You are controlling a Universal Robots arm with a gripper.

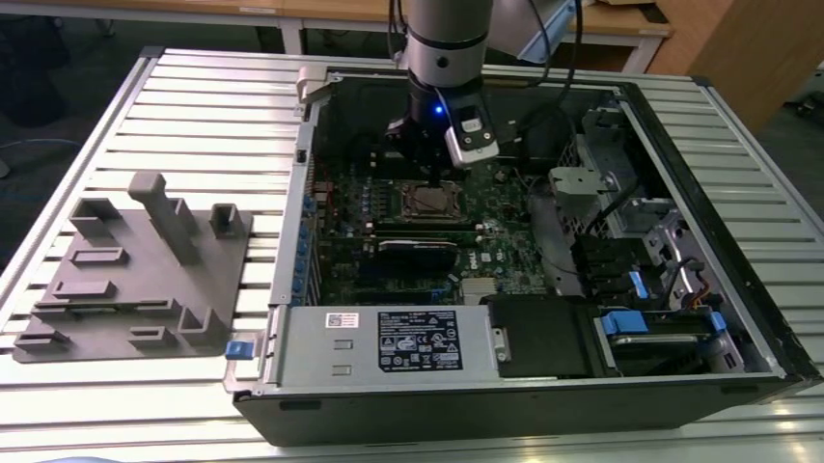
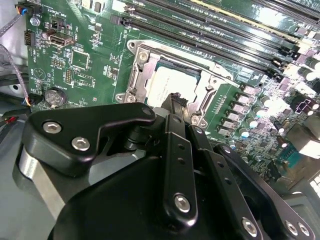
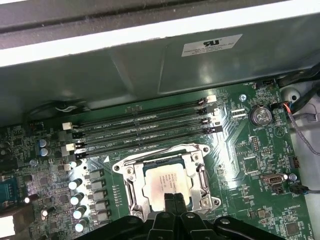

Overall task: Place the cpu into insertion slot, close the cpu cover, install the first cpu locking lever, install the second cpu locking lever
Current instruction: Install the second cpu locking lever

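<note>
A slatted metal worktable (image 1: 193, 106) carries an open desktop computer case (image 1: 721, 222) lying on its side, with wooden desks behind it at the far edge of the exterior view. Nearest the exterior camera, along the case's front edge, sits the silvery power supply (image 1: 386, 340) with its black label, and on the table toward the exterior view's left rests a grey fixture block (image 1: 142, 275) with upright posts. Farther in lies the green motherboard (image 1: 496, 217), and at its middle the insertion slot (image 1: 431, 202) with its silvery rim. The cpu (image 3: 167, 182) already lies flat inside that socket, its dull metal top showing through the window of the cpu cover (image 3: 131, 184), which lies down flat around the chip in both wrist views. The gripper (image 3: 175, 199) hangs directly over the socket's edge, its two black fingertips (image 2: 176, 101) drawn close together, nearly touching, with nothing visibly held between them; the tips sit just above the edge of the cpu, and whether they touch it cannot be told. Beyond the socket run the long black memory slots (image 3: 145, 130), then the case's grey inner wall (image 3: 150, 75).
</note>
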